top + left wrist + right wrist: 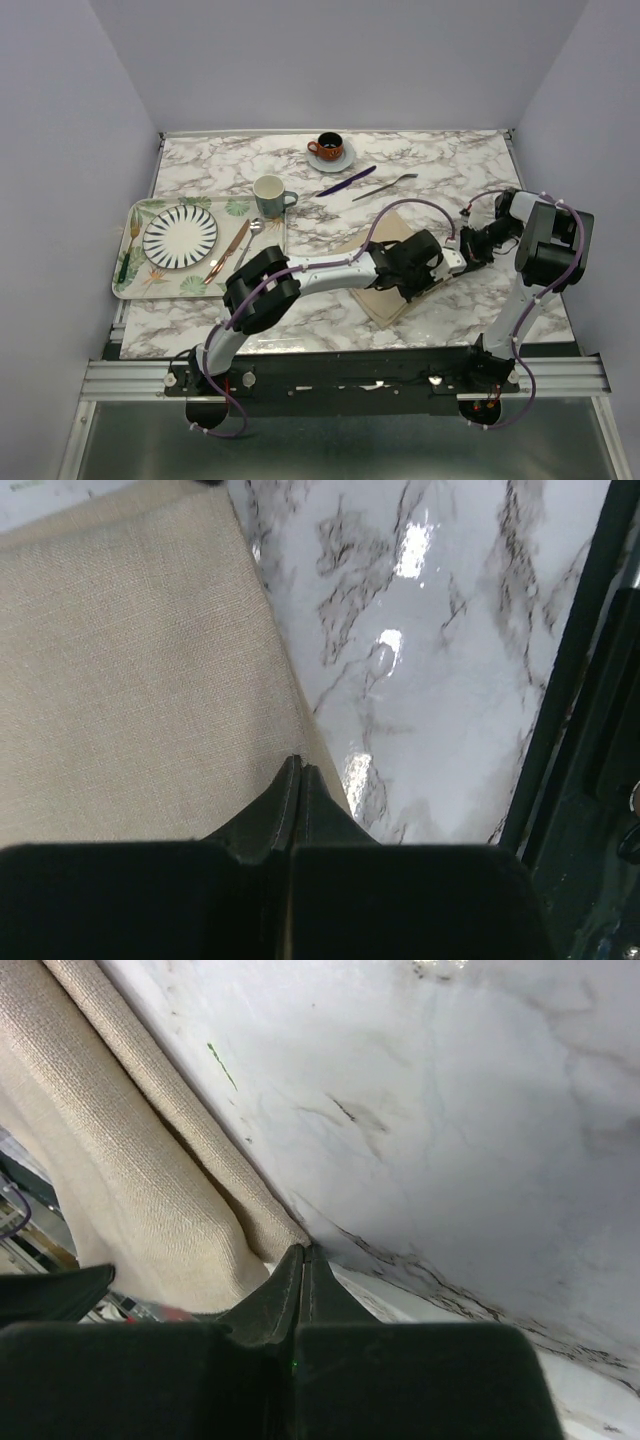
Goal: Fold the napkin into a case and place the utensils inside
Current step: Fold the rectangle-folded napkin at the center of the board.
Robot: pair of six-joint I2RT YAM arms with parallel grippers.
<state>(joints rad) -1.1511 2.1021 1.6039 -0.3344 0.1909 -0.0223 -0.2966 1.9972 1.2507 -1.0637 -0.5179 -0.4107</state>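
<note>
The beige napkin (383, 302) lies folded on the marble table's middle, partly under my left arm. My left gripper (438, 268) is shut, its tips (298, 766) pressing down on the napkin (130, 670) close to its right edge. From the right, my right gripper (463, 252) is shut on the napkin (130, 1200) at its edge, where a raised fold runs into the tips (304, 1250). The purple knife (345, 181) and the silver fork (385, 186) lie side by side farther back, apart from the cloth.
A leaf-printed tray (135, 285) at the left holds a striped plate (180, 237), a copper knife (228, 250) and a small spoon (250, 240). A green mug (270, 194) stands on its back right corner. A red cup on a saucer (328, 149) sits at the back.
</note>
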